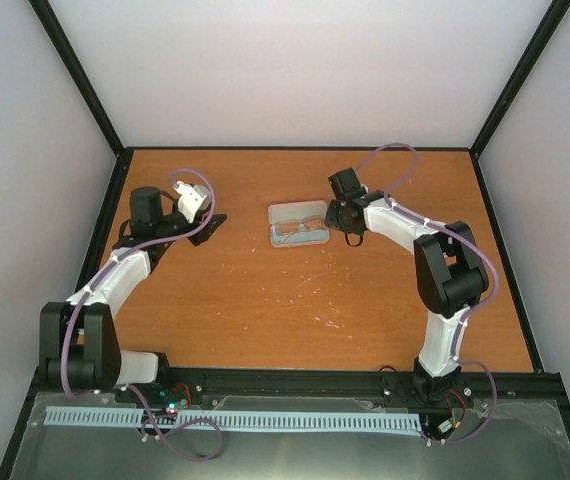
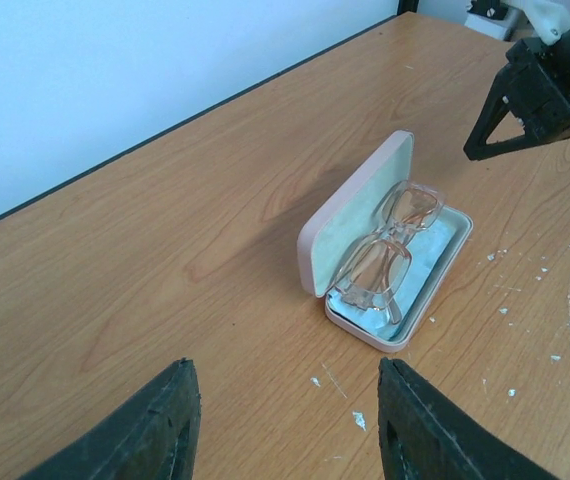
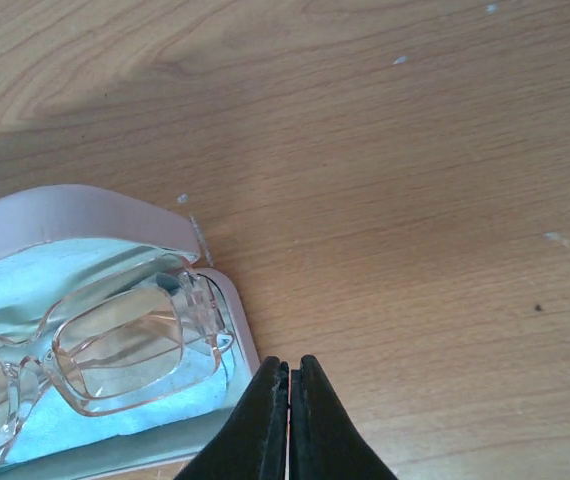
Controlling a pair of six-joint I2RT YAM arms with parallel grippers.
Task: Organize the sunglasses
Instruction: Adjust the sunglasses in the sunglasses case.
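The amber see-through sunglasses (image 1: 302, 230) lie folded inside the open pink case (image 1: 287, 213) at the middle back of the table. They also show in the left wrist view (image 2: 390, 250), in the case (image 2: 350, 215) on a light blue cloth (image 2: 435, 255), and in the right wrist view (image 3: 105, 345), in the case (image 3: 75, 205) on the cloth (image 3: 115, 415). My right gripper (image 1: 350, 236) is shut and empty just off the case's right end (image 3: 290, 375). My left gripper (image 1: 208, 228) is open and empty, well left of the case (image 2: 287, 385).
White specks and scratches mark the wood (image 1: 330, 322) in front of the case. Black frame rails (image 1: 115, 210) and pale walls close in the table at the left, back and right.
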